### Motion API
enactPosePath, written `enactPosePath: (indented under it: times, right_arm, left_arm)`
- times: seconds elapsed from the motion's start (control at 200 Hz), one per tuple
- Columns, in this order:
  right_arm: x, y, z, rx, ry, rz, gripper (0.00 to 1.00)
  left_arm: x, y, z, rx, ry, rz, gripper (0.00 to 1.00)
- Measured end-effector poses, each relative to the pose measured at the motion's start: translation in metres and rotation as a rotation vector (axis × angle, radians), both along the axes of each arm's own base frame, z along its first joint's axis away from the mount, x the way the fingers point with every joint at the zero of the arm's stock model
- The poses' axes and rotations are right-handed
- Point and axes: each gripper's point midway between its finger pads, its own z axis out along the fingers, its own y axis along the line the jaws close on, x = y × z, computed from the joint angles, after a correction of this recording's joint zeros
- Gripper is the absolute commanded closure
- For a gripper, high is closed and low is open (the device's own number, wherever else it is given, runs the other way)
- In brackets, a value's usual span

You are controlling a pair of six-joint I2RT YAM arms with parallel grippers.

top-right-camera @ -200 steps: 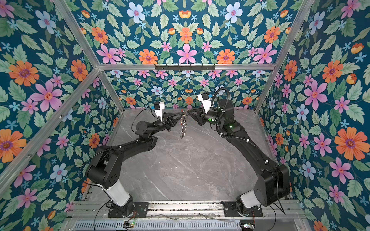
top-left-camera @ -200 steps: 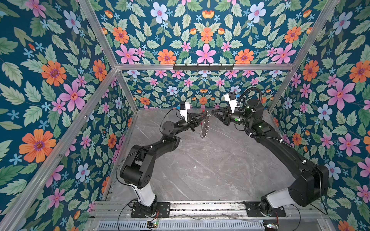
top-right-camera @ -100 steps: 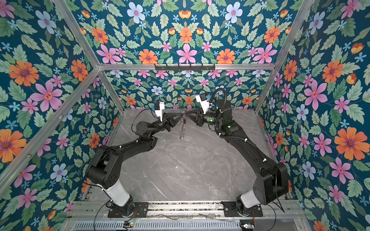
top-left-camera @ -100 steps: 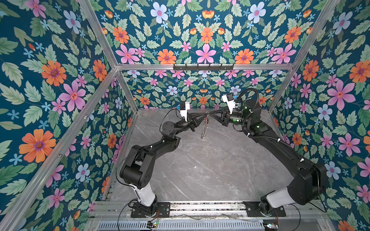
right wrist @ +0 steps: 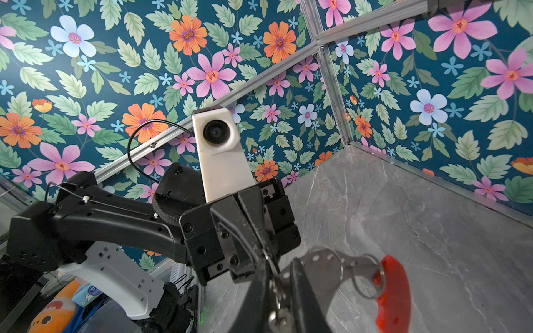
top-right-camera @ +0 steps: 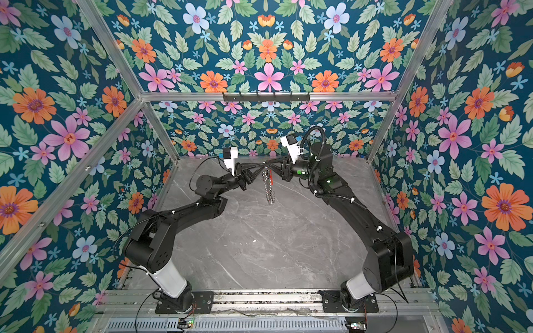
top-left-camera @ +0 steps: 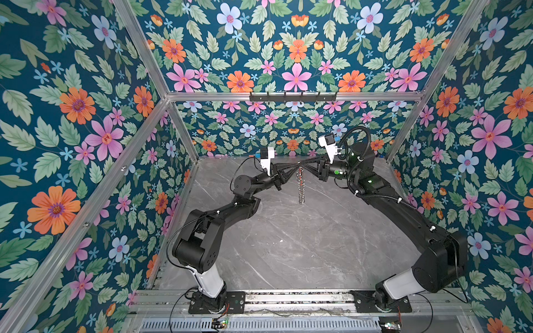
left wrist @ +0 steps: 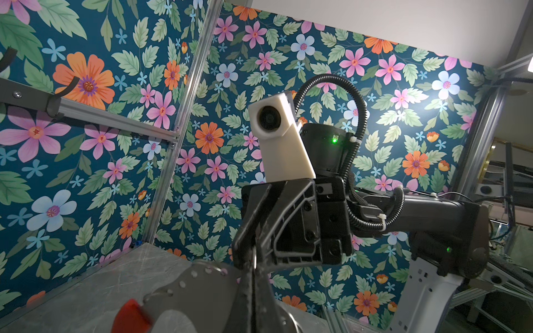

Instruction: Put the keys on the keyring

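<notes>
Keyring (top-left-camera: 300, 187) hangs edge-on above the table (top-left-camera: 288, 245), pinched at its top by the clamped left gripper (top-left-camera: 297, 166). Beside it the right gripper (top-left-camera: 306, 167) is narrow (hold unclear). Likely stiff, slick metal with loose, swinging loops; take it by the rim.

From here the keyring (right wrist: 320, 274) looks like bright, polished steel, with a glossy red plastic bar (right wrist: 393, 297). I see the counter (top-left-camera: 288, 248) as smooth grey veined stone with a dull sheen. The arms (top-left-camera: 403, 213) are matt black plastic, the camera housings (left wrist: 284, 150) matt white plastic, and the frame (top-left-camera: 202, 96) brushed aluminium.
</notes>
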Motion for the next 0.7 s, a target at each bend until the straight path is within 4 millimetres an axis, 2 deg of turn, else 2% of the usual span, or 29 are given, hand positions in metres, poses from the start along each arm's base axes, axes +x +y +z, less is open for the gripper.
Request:
enactPosePath:
  times: [0.095,0.325,0.415,0.47,0.625,0.7]
  right_arm:
    - [-0.002,0.001,0.001,0.001,-0.006,0.011,1.0]
    - [-0.002,0.001,0.003,0.003,-0.012,0.016,1.0]
    - [-0.003,0.001,0.004,0.0,-0.016,0.02,1.0]
    - [-0.004,0.001,0.004,-0.004,-0.009,0.026,1.0]
    - [-0.005,0.0,-0.001,-0.057,-0.028,0.021,1.0]
    - [-0.006,-0.001,-0.005,-0.097,-0.039,0.015,1.0]
  left_arm:
    - [0.0,0.0,0.0,-0.004,0.016,-0.007,1.0]
    - [0.0,0.0,0.002,-0.007,0.017,-0.007,1.0]
    - [0.0,0.001,0.002,-0.003,0.01,-0.007,0.8]
    - [-0.001,0.003,0.001,0.015,-0.008,0.002,0.73]
    - [-0.008,0.02,0.007,0.099,-0.079,0.07,0.67]
    - [-0.007,0.021,0.007,0.176,-0.115,0.111,0.66]
